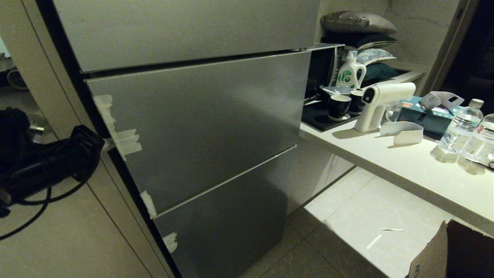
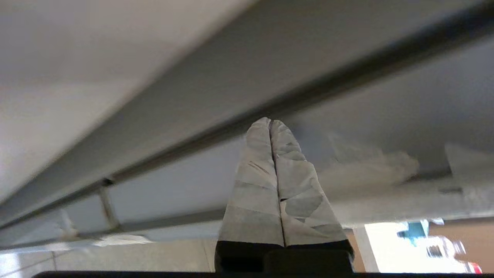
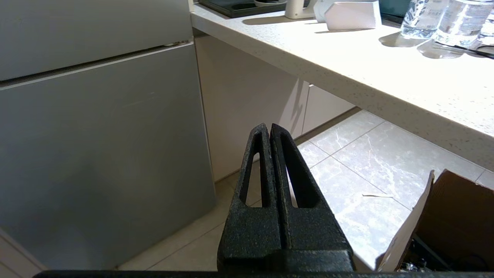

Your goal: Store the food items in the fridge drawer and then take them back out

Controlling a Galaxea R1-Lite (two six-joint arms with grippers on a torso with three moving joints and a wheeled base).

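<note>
The fridge shows only closed grey steel fronts, with the middle front (image 1: pixel 208 123) in the centre of the head view. The fridge drawer and the food items are out of view. My left arm reaches in from the left, and my left gripper (image 1: pixel 105 145) is at the middle front's left edge, beside whitish tape scraps (image 1: pixel 127 141). In the left wrist view the left gripper (image 2: pixel 270 122) is shut and empty, its taped fingers (image 2: pixel 254 181) pressed together, the tip close to the dark gap along the middle front's left edge. My right gripper (image 3: pixel 269 127) hangs low, shut and empty, over the floor.
A pale counter (image 1: pixel 405 166) runs along the right with water bottles (image 1: pixel 461 125), a white handheld device (image 1: pixel 380 102), dark cups (image 1: pixel 339 106) and a detergent bottle (image 1: pixel 349 73). An open cardboard box (image 1: pixel 451 251) stands on the tiled floor (image 1: pixel 347 224) at the lower right.
</note>
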